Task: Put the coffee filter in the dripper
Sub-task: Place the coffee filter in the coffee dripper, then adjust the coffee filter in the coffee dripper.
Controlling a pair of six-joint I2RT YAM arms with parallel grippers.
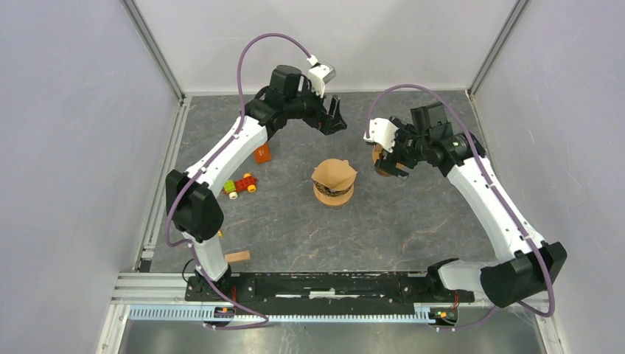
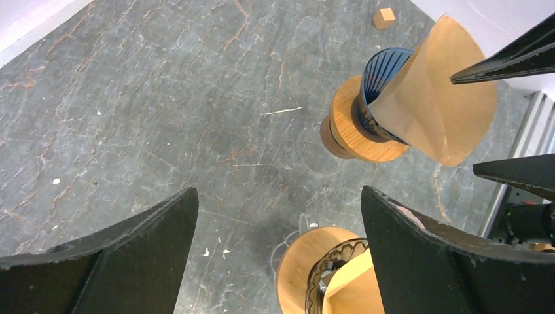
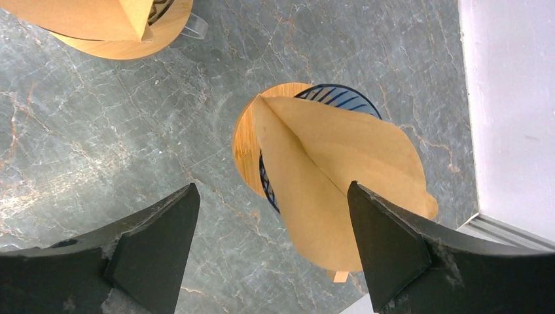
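Now: both arms reach inward, claws released.
Left gripper [image 1: 332, 118] hangs at twelve o'clock; right gripper [image 3: 271, 196] hangs over a coffee filter [image 3: 340, 170] seated in its dripper [image 3: 337, 97] at two o'clock. Two drippers, two filters.

Two arms over a grey desk [image 1: 413, 221], a dripper between them.
A brown coffee filter [image 1: 334, 174] sits in the central dripper [image 1: 333, 196]. The right gripper [image 1: 390, 164] hovers at a second dripper [image 1: 379, 155], and the left gripper [image 1: 333, 118] hangs farther back.
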